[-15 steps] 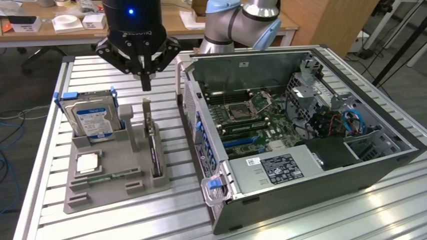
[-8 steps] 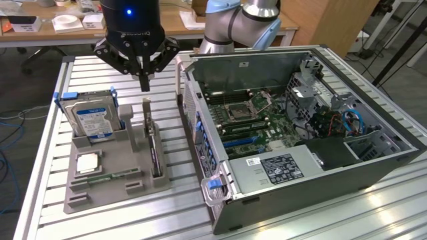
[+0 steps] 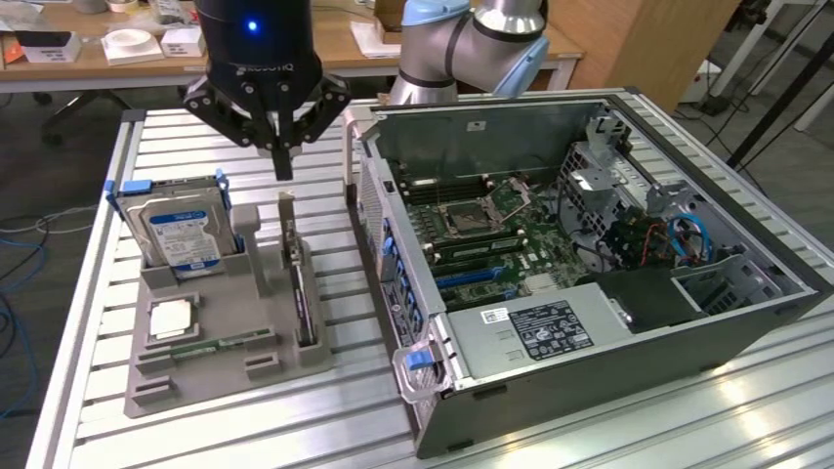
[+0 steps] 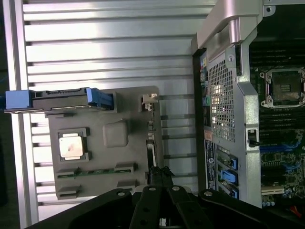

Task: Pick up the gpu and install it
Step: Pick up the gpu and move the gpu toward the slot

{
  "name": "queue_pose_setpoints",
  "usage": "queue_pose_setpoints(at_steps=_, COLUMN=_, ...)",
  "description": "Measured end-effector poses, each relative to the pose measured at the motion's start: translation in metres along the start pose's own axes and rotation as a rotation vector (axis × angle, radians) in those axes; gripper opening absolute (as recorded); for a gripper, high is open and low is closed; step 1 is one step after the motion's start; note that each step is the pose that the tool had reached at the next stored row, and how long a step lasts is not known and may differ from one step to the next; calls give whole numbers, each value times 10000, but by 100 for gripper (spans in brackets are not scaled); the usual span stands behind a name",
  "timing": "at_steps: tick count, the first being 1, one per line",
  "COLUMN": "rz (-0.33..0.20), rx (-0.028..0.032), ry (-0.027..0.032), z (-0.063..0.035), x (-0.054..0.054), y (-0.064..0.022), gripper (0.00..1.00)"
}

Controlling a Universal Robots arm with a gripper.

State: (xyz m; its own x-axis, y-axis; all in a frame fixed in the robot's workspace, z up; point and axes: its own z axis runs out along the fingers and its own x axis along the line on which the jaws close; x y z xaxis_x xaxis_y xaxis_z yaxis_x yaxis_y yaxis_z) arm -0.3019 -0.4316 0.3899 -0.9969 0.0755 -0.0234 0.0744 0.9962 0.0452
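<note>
Fingers of our black gripper (image 3: 281, 168) are pressing together on nothing as we are hanging tip-down over the gpu (image 3: 303, 298), a thin black expansion card with a silvery end bracket. It is standing on edge in a slot of the grey moulded holder (image 3: 209, 376), which is lying just beside the open dark computer case (image 3: 587, 391), on the exterior view's left of it. The card's long axis is running far-to-near in that view. We are hovering above its far, bracket end, not touching it.
</note>
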Motion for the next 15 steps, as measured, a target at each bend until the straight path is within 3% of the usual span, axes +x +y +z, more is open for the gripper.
queue_pose_setpoints(at_steps=15, rz=0, rx=1, ry=1, z=26, x=-2, y=-39, gripper=11)
